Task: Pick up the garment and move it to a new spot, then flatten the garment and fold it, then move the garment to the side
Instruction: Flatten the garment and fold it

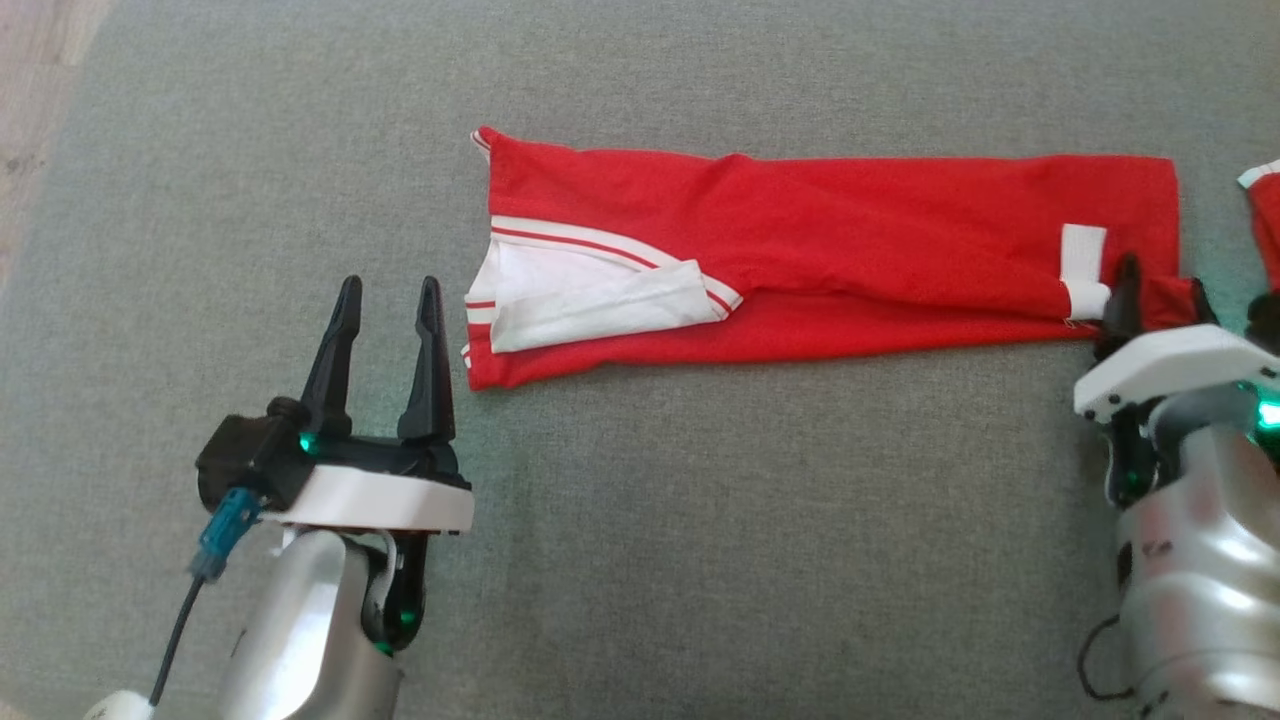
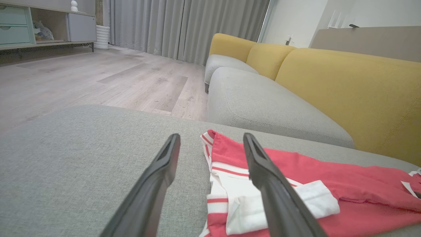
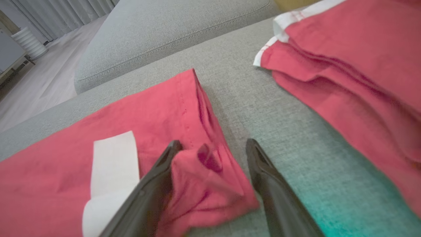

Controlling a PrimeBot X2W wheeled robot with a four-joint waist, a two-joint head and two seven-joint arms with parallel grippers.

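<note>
Flat along the far half of the grey upholstered seat (image 1: 700,520) lay the red jersey garment with white-and-red striped trim (image 1: 850,260), folded into one long band running left to right. At its left end a white inner panel was turned back over the red cloth; near its right end sat a white rectangular label.

At the band's right near corner the cloth was bunched up into a small ridge, and the right end effector (image 1: 1163,285) stood over it. In the right wrist view its two dark fingers were spread wide (image 3: 213,143), the bunched corner sitting between them. One finger lay against the cloth and the other stood clear of it, so nothing was clamped.

The left end effector (image 1: 390,290) was just beside the garment's left end, a little nearer the robot, with its fingers apart and nothing between them (image 2: 212,138).

A second red cloth with a white edge (image 1: 1265,215) lay just beyond the band's right end, apart from it. Beyond the seat stood a grey sofa with yellow back cushions (image 2: 345,85) on a pale wood floor (image 2: 98,79).
</note>
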